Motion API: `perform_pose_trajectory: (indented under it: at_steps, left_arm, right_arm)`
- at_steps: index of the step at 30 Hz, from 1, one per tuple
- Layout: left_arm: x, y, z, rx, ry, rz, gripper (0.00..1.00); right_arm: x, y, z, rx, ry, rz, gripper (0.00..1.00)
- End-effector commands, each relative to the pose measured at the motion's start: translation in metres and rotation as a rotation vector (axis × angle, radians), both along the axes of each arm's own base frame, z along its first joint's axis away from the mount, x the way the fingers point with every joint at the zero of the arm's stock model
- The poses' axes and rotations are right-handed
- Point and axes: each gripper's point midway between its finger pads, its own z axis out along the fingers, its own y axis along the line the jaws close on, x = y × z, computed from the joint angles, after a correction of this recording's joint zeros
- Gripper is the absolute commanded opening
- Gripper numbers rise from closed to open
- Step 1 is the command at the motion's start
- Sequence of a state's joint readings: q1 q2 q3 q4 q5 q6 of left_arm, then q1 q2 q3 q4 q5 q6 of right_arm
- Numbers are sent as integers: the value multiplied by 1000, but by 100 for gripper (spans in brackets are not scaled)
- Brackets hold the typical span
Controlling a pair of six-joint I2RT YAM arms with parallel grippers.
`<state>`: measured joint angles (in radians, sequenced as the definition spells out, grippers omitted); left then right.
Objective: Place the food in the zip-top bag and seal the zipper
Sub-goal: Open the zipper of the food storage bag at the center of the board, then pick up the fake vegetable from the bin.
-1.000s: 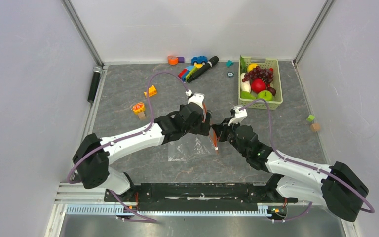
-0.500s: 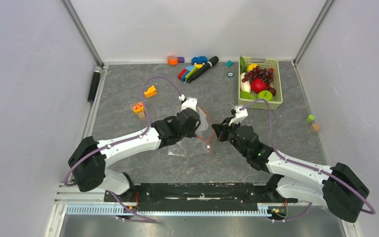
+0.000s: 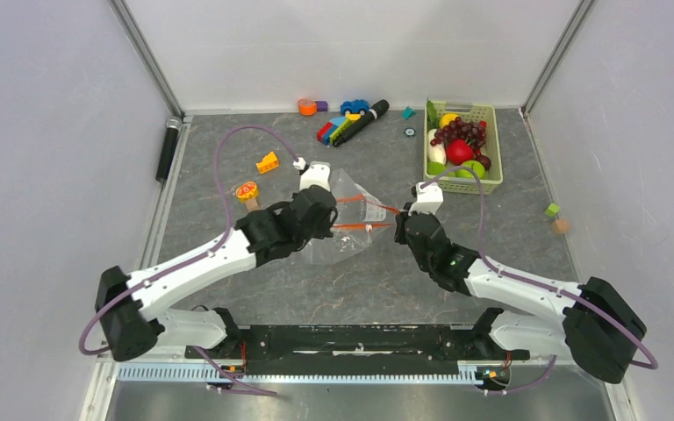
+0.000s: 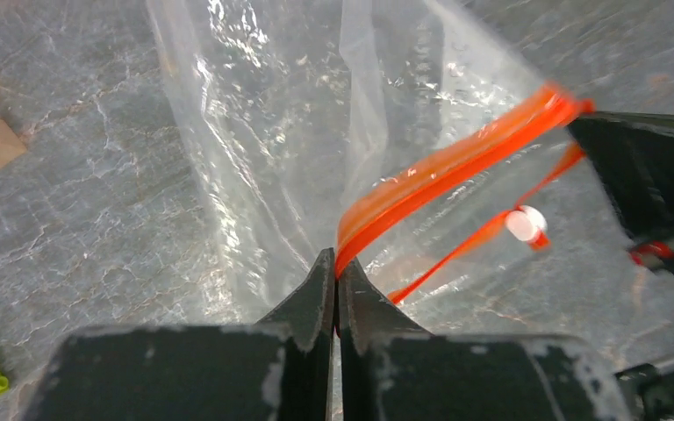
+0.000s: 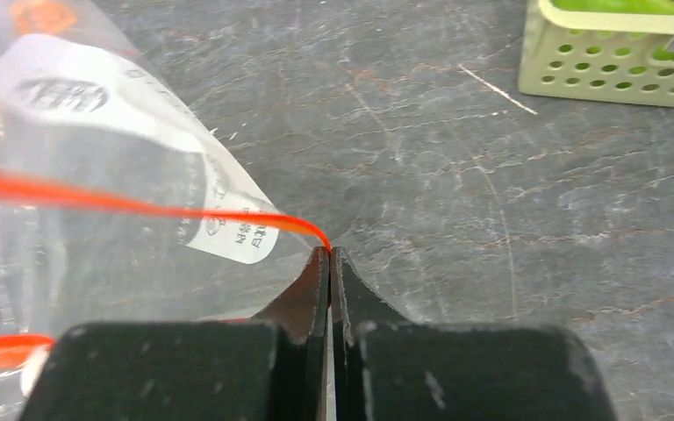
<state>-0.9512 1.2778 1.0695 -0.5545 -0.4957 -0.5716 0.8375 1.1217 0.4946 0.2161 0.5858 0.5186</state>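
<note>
Orange zipper (image 4: 456, 167) was pinched by left tool (image 4: 335, 260) and right tool (image 5: 329, 255); opening zip-top bag (image 3: 348, 189) needed gentle, even tension

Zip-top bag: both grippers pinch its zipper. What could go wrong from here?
1. The left gripper and right gripper pinch the zipper only by their tips; the taut strip could slip free.
2. The food sits in the basket, so one arm must let go, and the zip-top bag may sag shut.

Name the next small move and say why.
Probably release the right tool and reach for the basket: it and the left tool pinch opposite zipper lips, the bag mouth gapes, and the food lies in the basket.
</note>
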Motion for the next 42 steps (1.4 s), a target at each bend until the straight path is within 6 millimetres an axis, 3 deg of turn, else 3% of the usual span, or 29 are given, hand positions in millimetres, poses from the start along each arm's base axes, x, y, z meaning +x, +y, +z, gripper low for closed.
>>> perform_pose_trajectory:
  at_steps: [1, 4, 8, 11, 13, 18, 22, 23, 25, 31, 37, 42]
  left_arm:
    - [-9, 29, 44, -37, -83, 26, 2]
    - [-13, 37, 57, -78, -118, 34, 2]
    - [-13, 42, 59, -107, -152, 52, 2]
    - [-10, 41, 50, -95, -144, 74, 2]
    - [-4, 43, 41, -66, -138, 109, 2]
    - [4, 51, 20, 10, -116, 206, 2]
    - [10, 49, 23, 18, -131, 214, 2]
    - [10, 48, 24, 14, -136, 214, 2]
    - [10, 46, 22, 2, -131, 207, 2]
    - [10, 51, 14, 30, -118, 232, 2]
    - [8, 48, 0, 66, -81, 221, 2]
    - [6, 46, -7, 68, -60, 213, 2]
  right_arm:
    - [12, -45, -16, -161, 51, -174, 0]
    - [14, -46, -25, -161, 85, -165, 0]
    - [17, -35, -34, -158, 119, -105, 0]
    - [18, -11, -26, -121, 75, 31, 0]
    - [18, 17, -5, -77, 4, 187, 2]
    - [6, 76, 69, 24, -195, 533, 42]
    - [-2, 91, 97, 33, -248, 637, 97]
    - [1, 90, 100, 23, -245, 625, 98]
    - [11, 80, 106, -6, -237, 563, 98]
    - [60, 11, 107, -83, -164, 259, 98]
    - [130, -66, 58, -87, 45, 72, 98]
    - [176, -113, 15, -140, 198, -26, 98]
